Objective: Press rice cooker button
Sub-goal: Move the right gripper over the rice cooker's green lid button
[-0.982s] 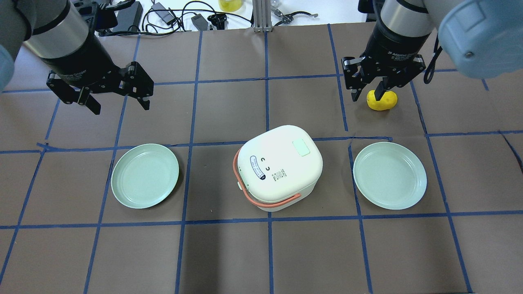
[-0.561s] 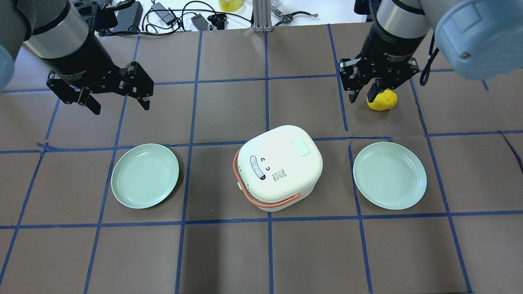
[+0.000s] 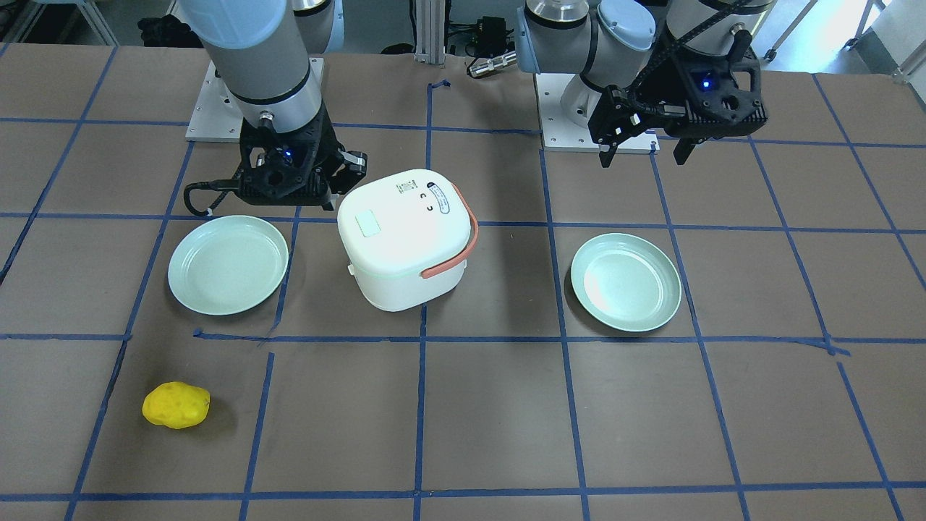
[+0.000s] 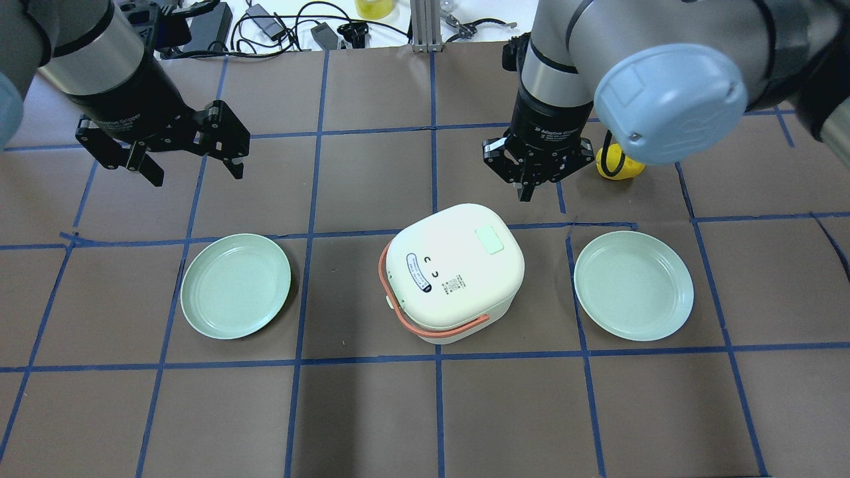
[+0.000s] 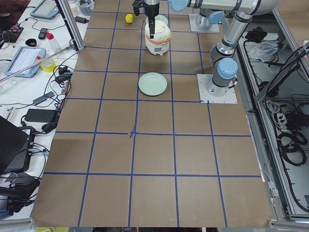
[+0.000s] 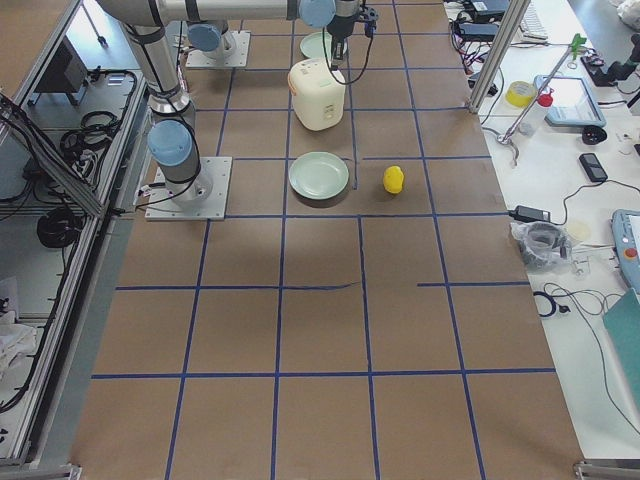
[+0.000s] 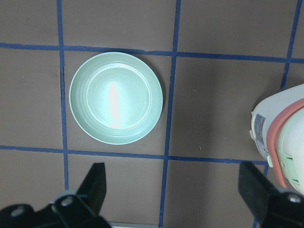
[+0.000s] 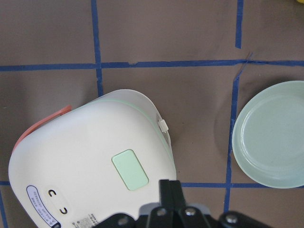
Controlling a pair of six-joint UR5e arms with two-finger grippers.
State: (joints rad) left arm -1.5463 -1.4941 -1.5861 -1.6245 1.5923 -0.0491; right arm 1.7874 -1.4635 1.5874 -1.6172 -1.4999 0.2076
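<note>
The white rice cooker [image 4: 455, 272] with an orange handle stands at the table's middle. Its pale green button [image 4: 489, 239] is on the lid, toward the far right corner. My right gripper [image 4: 529, 191] hangs just beyond the cooker's far edge, with its jaws shut and empty. In the right wrist view its fingertips [image 8: 169, 187] sit close beside the button [image 8: 130, 169], above the lid. My left gripper [image 4: 192, 166] is open and empty, high over the far left, above a green plate [image 7: 115, 97].
Two pale green plates flank the cooker, one on the left [image 4: 236, 285] and one on the right [image 4: 634, 285]. A yellow lumpy object [image 4: 624, 169] lies at the far right, partly behind my right arm. Cables and tools lie beyond the table's far edge.
My right arm has swung left from over the yellow object to the cooker's far edge, and its gripper has shut. The left arm has not moved.
</note>
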